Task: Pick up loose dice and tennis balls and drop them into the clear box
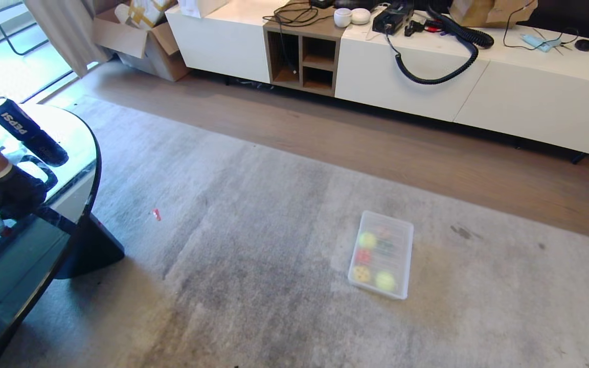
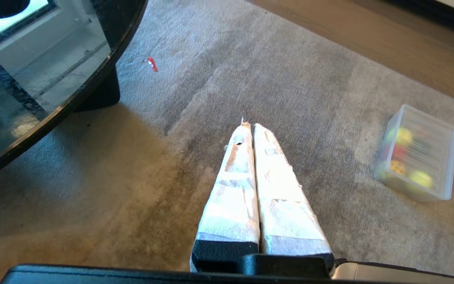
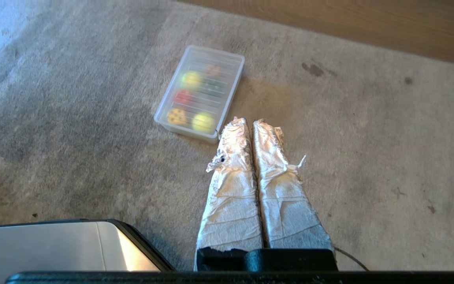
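I see dice (image 1: pixel 362 274) and tennis balls (image 1: pixel 385 280) already in the clear box (image 1: pixel 406 255) at my one o'clock; nothing loose. Left gripper (image 2: pixel 250 125) and right gripper (image 3: pixel 250 120) pressed together, empty.

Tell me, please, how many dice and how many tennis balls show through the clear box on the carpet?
tennis balls: 2
dice: 4 (yellow, red, and fainter green and tan ones)
Total: 6, all inside the clear box; none loose in view.
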Robot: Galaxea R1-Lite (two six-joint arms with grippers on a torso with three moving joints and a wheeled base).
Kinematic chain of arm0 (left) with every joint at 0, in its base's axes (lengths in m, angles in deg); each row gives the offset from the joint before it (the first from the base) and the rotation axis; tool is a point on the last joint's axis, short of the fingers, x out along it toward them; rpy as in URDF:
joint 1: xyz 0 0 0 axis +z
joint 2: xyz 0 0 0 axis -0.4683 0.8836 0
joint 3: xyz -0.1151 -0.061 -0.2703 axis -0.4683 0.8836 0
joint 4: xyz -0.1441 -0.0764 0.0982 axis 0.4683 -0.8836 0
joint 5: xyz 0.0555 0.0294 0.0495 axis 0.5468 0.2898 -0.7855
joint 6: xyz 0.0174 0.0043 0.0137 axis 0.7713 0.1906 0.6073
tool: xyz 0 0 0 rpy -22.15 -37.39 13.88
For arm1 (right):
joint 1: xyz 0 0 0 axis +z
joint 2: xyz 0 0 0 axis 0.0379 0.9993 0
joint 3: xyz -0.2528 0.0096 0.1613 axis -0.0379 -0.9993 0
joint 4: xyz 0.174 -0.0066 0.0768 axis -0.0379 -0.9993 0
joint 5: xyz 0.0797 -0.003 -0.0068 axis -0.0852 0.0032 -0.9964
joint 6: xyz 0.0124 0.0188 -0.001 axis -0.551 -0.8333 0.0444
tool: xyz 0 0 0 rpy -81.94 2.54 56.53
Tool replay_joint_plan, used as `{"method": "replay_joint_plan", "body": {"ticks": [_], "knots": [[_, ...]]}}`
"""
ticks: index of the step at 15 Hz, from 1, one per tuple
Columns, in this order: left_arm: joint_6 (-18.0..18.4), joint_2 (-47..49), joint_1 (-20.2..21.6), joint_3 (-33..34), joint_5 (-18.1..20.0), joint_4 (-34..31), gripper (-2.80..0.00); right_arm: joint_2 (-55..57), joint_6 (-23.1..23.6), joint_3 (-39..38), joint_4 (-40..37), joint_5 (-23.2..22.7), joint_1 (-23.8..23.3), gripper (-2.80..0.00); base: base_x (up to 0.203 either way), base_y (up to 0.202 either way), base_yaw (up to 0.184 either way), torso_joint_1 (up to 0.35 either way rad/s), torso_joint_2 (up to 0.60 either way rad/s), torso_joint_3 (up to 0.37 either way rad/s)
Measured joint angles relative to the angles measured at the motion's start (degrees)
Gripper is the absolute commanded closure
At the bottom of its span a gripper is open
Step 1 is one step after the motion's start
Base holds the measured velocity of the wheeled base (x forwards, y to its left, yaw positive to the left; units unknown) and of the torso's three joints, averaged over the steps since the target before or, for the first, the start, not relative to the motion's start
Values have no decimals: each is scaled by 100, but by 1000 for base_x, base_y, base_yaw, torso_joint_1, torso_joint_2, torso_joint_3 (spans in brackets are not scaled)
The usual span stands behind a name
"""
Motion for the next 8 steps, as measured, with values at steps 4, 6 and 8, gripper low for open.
{"method": "replay_joint_plan", "body": {"ticks": [4,6,8], "knots": [[0,0,0,0,-2,1,0,2,-5,-2,0,-2,0,0,0,0,0,2,-2,199],[0,0,0,0,-2,2,0,2,-2,-2,1,-2,0,0,0,0,0,0,0,204],[0,0,0,0,-2,2,0,2,-2,0,0,0,0,0,0,0,0,2,-1,196]]}}
